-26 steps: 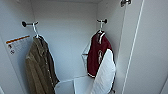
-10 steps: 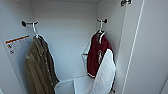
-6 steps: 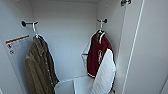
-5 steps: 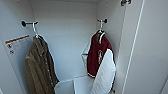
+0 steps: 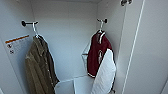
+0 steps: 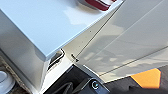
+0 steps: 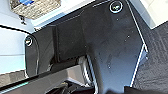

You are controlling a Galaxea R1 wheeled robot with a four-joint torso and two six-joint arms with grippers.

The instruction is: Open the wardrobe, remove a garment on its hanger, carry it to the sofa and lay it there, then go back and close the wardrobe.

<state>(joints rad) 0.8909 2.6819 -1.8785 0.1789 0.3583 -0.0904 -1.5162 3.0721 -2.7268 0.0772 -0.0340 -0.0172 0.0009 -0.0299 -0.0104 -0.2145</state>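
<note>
In the wrist views, no clear sight of either tool's fingers, so cannot tell whether open or closed. Beside the left wrist, a white panel edge of the wardrobe (image 6: 37,32) seen close up, with a sliver of maroon and white-striped hem at the picture's far edge. Near the right wrist, dark carpet (image 7: 155,62) and a woven basket (image 7: 35,7) against a white surface.

Up ahead in the head view, wardrobe (image 5: 67,45) standing open, white interior on show, door (image 5: 150,55) swung out on the right. On the right-hand peg (image 5: 103,21), the hanger (image 5: 101,31) hooked and hanging, carrying the garment (image 5: 98,53): maroon body, small white chest emblem, one white sleeve draped forward and down. On the left-hand peg (image 5: 27,23), an olive-brown jacket (image 5: 38,66), well apart from the maroon one. On the left inner wall, a white label (image 5: 17,45) with an orange stripe. Low in the wardrobe, between the two garments, a white box shape (image 5: 75,86).
</note>
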